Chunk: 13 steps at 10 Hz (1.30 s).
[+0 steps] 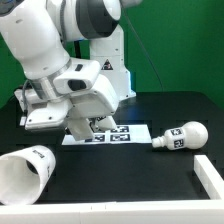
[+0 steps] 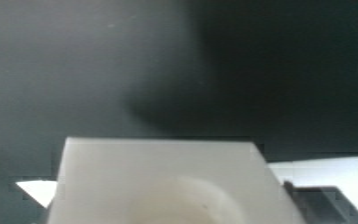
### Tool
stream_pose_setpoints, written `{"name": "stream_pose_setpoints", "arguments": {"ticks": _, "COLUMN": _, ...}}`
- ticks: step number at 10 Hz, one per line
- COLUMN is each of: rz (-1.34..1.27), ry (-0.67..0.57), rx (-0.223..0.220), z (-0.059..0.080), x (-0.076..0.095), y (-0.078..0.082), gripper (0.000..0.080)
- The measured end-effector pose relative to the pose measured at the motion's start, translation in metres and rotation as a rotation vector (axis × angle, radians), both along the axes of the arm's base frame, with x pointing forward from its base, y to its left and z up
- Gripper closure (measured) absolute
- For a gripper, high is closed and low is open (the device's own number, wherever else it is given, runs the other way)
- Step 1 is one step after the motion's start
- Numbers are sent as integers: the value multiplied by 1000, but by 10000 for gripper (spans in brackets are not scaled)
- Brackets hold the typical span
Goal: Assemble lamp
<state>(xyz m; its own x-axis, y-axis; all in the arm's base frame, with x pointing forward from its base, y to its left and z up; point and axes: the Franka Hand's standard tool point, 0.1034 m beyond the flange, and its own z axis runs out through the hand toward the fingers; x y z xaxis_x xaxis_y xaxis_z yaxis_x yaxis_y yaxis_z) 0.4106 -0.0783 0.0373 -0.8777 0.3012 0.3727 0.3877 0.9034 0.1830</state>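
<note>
White plastic pieces lie apart on the black tabletop (image 1: 150,175): the bulb (image 1: 180,137) rests on its side toward the exterior view's right, just past the marker board (image 1: 125,133), and the shade (image 1: 25,172) lies tipped over at the exterior view's lower left, both probably waiting until the footing is set. Low over the board's left end hangs the tool (image 1: 82,122), with the blocky base (image 2: 158,170) close under it in the wrist view, likely so it can be positioned first, though I cannot tell whether the jaws clamp it or merely straddle it. Its round socket (image 2: 194,195) is empty, and nothing shows inside the shade.
</note>
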Motion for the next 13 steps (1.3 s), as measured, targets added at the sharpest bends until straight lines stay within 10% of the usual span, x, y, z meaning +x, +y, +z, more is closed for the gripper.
{"name": "stream_pose_setpoints", "arguments": {"ticks": 11, "rz": -120, "ry": 23, "rx": -45, "z": -25, "x": -8, "y": -14, "gripper": 345}}
{"name": "stream_pose_setpoints", "arguments": {"ticks": 13, "rz": -128, "ry": 28, "rx": -50, "z": -26, "x": -9, "y": -15, "gripper": 136}}
